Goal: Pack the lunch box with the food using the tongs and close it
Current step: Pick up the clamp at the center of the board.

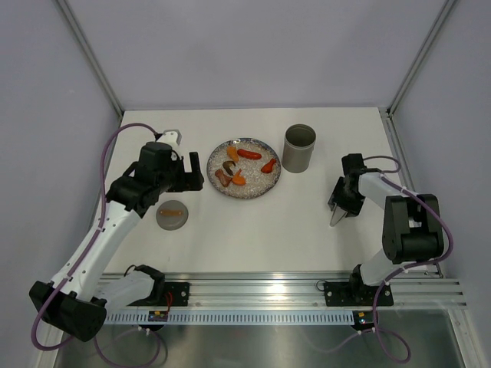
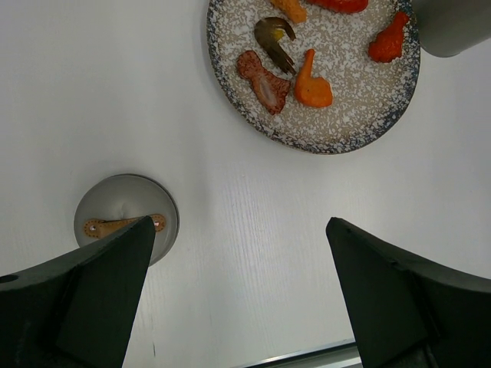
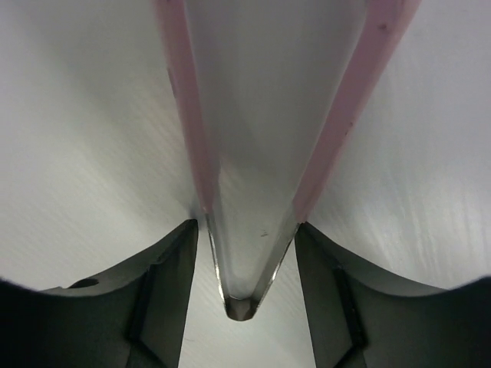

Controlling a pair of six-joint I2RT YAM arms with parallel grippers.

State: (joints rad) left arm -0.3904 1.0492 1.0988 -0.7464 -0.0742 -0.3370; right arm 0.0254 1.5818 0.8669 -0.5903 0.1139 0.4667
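From above, my right gripper sits on the right side of the table with the tongs showing as a thin pale sliver at its fingertips. The food lies up and to the left of it on the speckled plate. The lunch box stands upright and open-mouthed just beside that plate, nearer my right arm than my left. The left gripper hangs wide by the plate's left edge, and the flat grey lid lies below it. Through the left wrist camera, the left gripper spreads wide and holds nothing. I see the lid beside one finger, the plate and food ahead, and a corner of the lunch box. Through the right wrist camera, the right gripper clasps the tongs near their joined end, with both fingers pressed against the pink arms. The long axis runs straight out ahead, opening into a V. I cannot tell whether the tongs rest on the white surface. I judge there is ample room for a carry toward the plate.
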